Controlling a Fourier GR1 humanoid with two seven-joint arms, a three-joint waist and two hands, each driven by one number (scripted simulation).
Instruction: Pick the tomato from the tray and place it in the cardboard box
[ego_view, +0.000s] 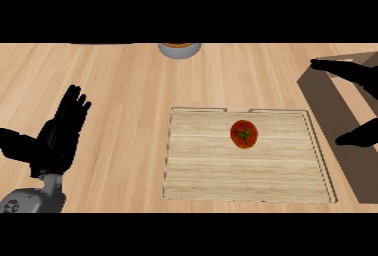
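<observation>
Tomato (244, 134) lies stem-up on the wooden tray (244, 175), upper-right of centre, untouched and clear of the rim, so it can be reached from any side. Cardboard box (325, 102) sits just beside the tray's right edge, so the carry should be short. Right hand (351, 72) is over the box at the view's right, partly cut off, fingers and thumb spread wide, holding nothing. It looks set up for the grasp, not yet at the tomato. Left hand (63, 131) rests open at the left, fingers up, well apart from the tray. Grey cup (179, 49) at the top edge is out of the path.
</observation>
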